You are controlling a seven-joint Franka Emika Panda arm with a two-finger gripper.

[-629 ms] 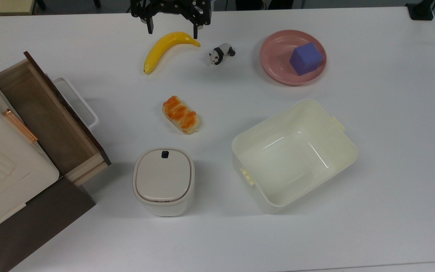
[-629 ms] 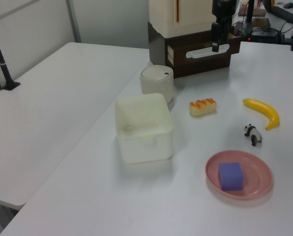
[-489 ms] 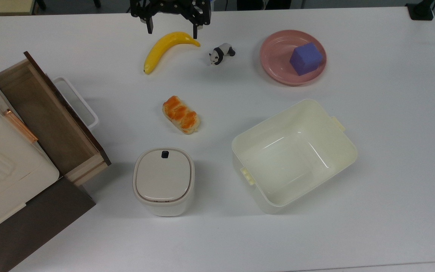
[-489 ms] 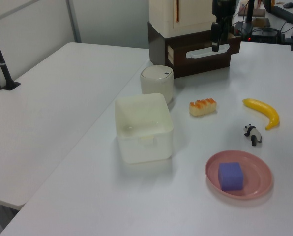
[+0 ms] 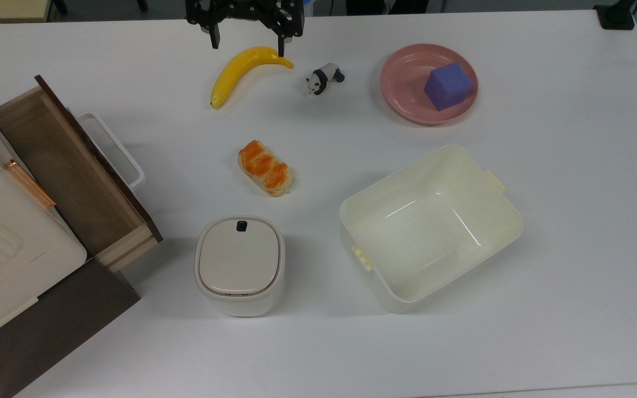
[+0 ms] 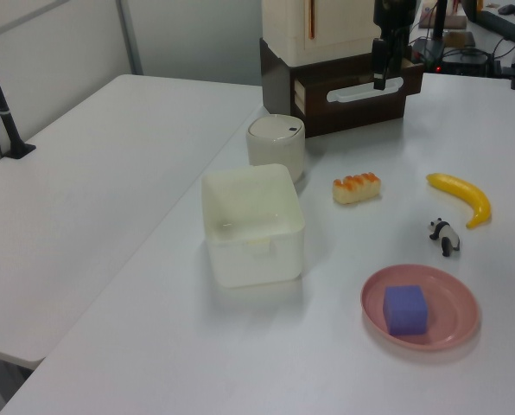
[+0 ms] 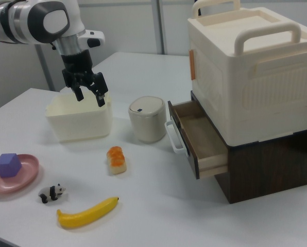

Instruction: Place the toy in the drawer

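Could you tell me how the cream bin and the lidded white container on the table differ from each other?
The cream bin is open-topped and shows an empty inside; the lidded container is closed by a lid with a small dark button. The bin is rectangular and clearly wider; the container is a smaller rounded square. Both are pale and stand upright on the table.

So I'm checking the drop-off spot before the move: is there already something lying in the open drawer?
No. In the top view the drawer stands pulled open with only its bare brown bottom showing, while the panda toy stands on the table by the banana.
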